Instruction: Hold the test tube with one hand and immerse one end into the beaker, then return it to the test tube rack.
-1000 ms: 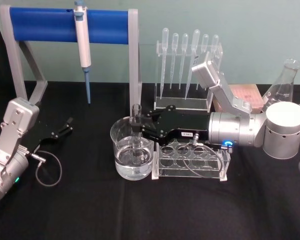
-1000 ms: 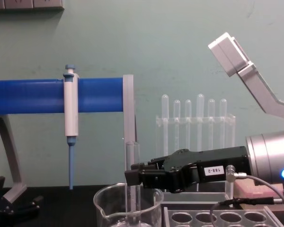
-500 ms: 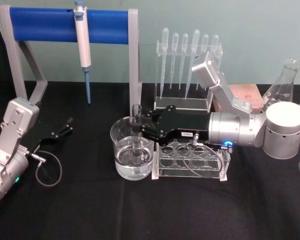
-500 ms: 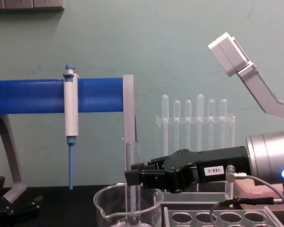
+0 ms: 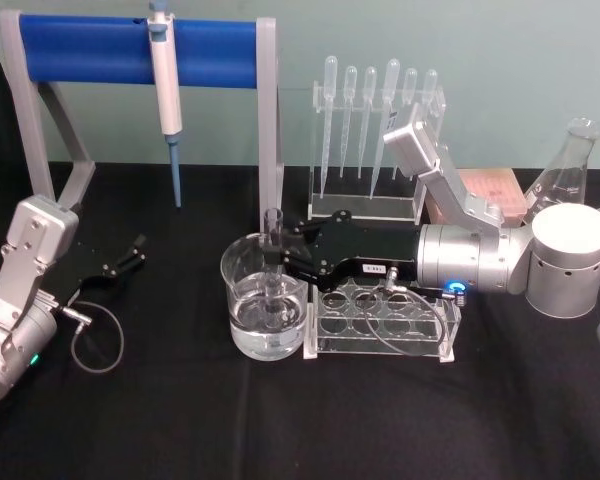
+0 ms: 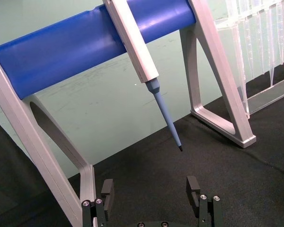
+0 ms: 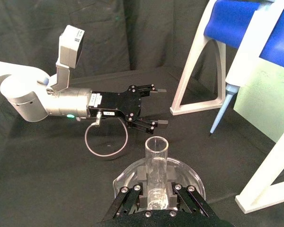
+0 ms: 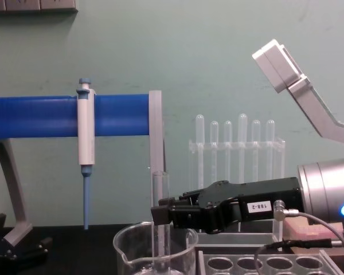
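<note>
The right pincer [image 5: 272,264] is clamped on the test tube [image 5: 272,228] and holds it upright. The beaker [image 5: 238,290] sits right below the pincer, and the tube goes down into it.

The head view shows the water [image 5: 265,335] with the tube's round end down in it. From the side, the chest view shows the test tube [image 8: 160,189] sticking up above the right pincer [image 8: 159,215] and over the rim of the beaker [image 8: 132,252]. The right wrist view looks down on the test tube [image 7: 156,165] and its open top. It also shows the left pincer [image 7: 162,106] far off past the beaker, fingers apart and holding nothing.

Nothing has moved since half a second ago.

The test tube rack [image 5: 380,320] lies under the right pincer's black body, just beside the beaker. The tube stands clear of the beaker's wall. Bare black table [image 5: 280,420] spreads out in front of the pincer.
</note>
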